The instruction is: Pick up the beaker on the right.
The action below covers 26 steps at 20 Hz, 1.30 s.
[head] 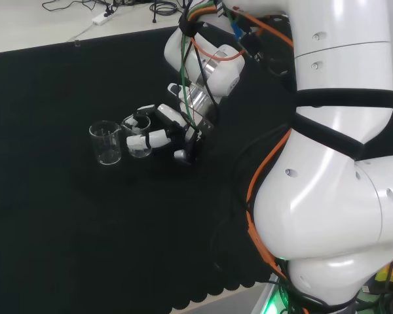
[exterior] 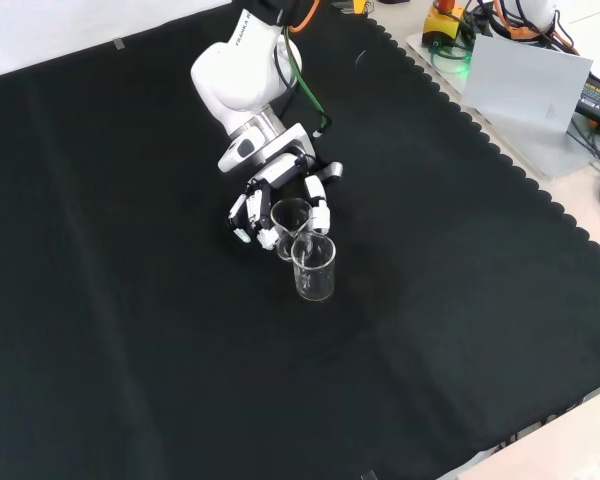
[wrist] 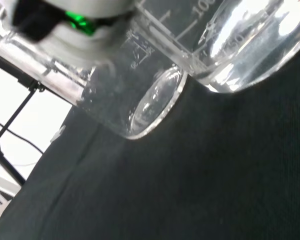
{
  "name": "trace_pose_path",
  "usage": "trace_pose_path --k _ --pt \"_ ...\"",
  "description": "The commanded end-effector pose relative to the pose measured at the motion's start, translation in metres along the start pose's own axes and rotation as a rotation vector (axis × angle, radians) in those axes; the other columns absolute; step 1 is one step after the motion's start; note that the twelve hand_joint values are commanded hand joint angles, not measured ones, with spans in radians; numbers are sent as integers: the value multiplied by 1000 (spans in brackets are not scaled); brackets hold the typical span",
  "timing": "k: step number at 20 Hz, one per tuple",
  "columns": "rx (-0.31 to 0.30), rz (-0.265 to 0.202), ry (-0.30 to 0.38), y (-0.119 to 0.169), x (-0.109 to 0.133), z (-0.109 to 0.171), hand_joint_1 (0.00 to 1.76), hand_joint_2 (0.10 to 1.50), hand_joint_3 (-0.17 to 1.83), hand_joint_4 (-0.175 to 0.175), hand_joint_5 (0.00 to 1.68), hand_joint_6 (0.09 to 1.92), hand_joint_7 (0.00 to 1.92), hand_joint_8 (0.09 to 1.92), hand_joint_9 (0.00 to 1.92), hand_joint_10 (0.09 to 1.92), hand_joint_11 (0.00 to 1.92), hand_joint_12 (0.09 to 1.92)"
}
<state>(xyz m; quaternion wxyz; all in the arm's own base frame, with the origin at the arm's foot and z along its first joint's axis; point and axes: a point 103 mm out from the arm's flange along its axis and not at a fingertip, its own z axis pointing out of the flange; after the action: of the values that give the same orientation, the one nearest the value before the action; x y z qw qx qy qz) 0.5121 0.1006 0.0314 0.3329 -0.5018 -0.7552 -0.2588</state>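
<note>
Clear glass beaker [head: 139, 135] with printed marks, robot hand [head: 165, 131] fingers curled around it

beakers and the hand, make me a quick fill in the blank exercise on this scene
1. The bench is covered with a ____ cloth.
2. The number of clear beakers standing on it is ____.
3. The hand has its fingers curled round one ____.
4. In the head view, the free beaker stands to the ____ of the held beaker.

Missing words: black; two; beaker; left
</note>
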Motion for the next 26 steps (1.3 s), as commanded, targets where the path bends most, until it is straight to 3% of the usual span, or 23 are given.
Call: trace_pose_path --k 1,5,7,10,15,26 --pt "-89 19 -43 -1 7 -18 1374 990 36 -164 1143 715 1257 574 1149 720 754 1081" --pt "-89 16 -99 -1 13 -38 1404 997 10 -175 1151 701 1276 521 1141 840 938 966" --pt "-79 18 -140 -1 17 -50 1406 996 8 -175 1154 695 1271 528 1152 833 959 951" --pt "-72 14 -180 -2 23 -64 1320 994 12 -175 1198 630 1268 580 1358 746 987 935" --pt "-21 22 -247 -5 28 -78 1304 986 16 -175 1228 579 1287 557 1429 692 1024 920" --pt "67 12 -278 -1 48 -78 1306 971 28 -175 1257 527 1315 510 1466 664 1081 890"
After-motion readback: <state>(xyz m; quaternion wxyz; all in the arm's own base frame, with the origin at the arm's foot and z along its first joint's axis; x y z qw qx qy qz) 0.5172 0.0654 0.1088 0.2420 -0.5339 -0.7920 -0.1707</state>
